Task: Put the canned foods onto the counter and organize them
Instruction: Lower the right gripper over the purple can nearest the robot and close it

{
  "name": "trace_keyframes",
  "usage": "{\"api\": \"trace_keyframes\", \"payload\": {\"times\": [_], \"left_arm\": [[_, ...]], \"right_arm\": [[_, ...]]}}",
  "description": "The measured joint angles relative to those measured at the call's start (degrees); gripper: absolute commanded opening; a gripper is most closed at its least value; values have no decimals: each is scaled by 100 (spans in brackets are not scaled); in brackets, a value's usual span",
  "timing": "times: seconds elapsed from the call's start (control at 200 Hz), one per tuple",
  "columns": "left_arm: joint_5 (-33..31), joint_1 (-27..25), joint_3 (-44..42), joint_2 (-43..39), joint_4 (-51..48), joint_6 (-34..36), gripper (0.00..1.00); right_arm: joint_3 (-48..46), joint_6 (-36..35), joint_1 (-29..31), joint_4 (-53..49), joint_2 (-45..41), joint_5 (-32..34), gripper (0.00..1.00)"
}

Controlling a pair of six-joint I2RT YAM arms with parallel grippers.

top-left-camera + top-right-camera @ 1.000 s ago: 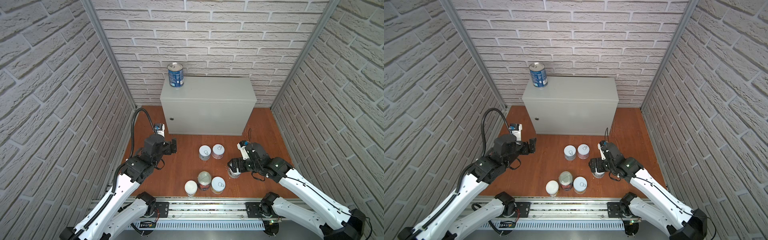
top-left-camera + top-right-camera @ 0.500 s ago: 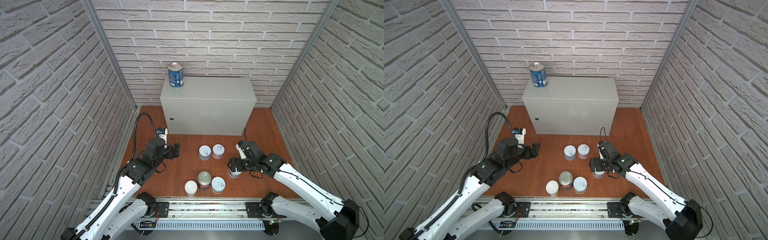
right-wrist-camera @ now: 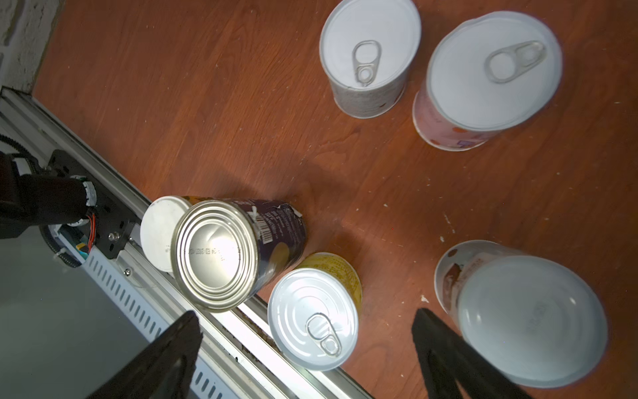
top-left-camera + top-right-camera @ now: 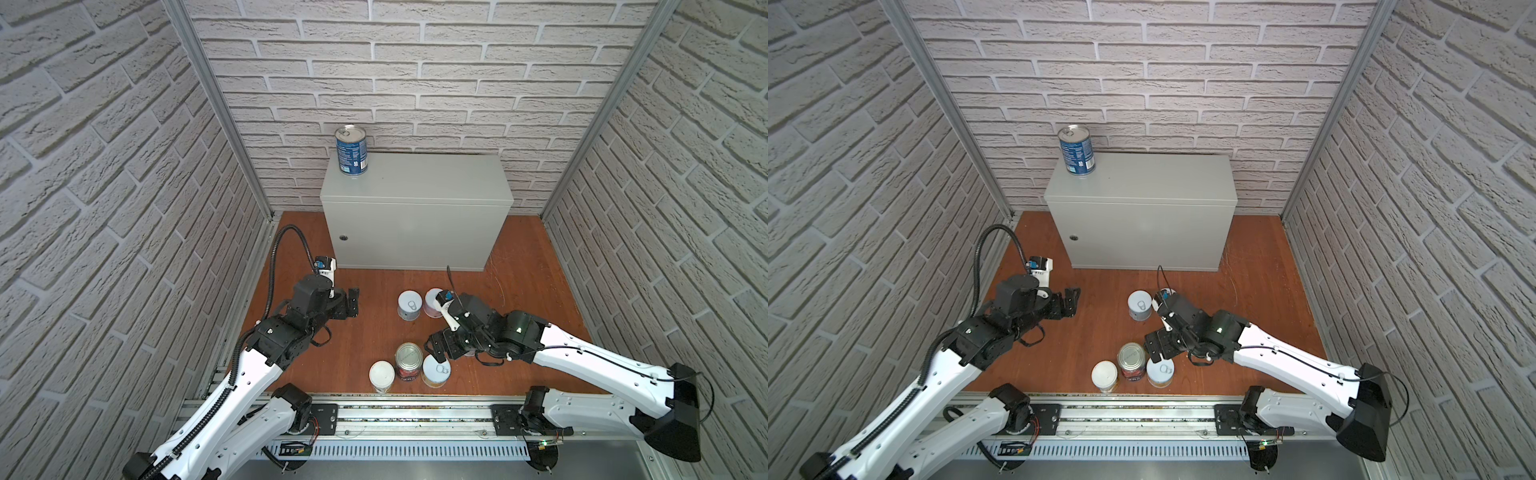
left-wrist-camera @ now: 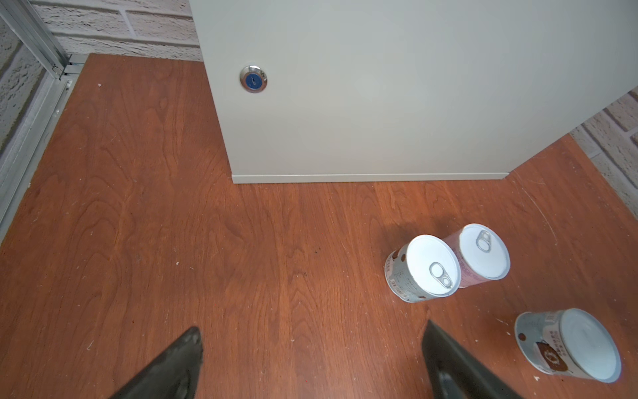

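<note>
A blue-labelled can stands at the back left corner of the counter. The other canned foods stand on the wooden floor. A pale blue can and a pink can touch in front of the counter. By the front rail stand a white-lidded yellow can, the dark tomato can and a yellow pull-tab can. My right gripper hovers open over that pull-tab can, with another pale blue can beside one finger. My left gripper is open and empty above bare floor.
Brick walls close in the left, right and back. The metal rail runs along the front edge, right in front of the three front cans. The counter's front carries a round lock. Bare floor lies between the left gripper and the counter.
My right gripper has swung left, off the pale blue can and over the yellow pull-tab can. My left gripper has drifted slightly nearer and to the right, still open.
</note>
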Motion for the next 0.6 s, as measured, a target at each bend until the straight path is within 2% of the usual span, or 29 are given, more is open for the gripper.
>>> {"api": "trace_keyframes", "payload": {"times": [0.25,0.6], "left_arm": [[140,219,50,118,-50,-90,98],[186,247,50,50,-52,-109,98]], "right_arm": [[212,229,717,131,859,284,99],[407,361,881,492,1521,238,98]]}}
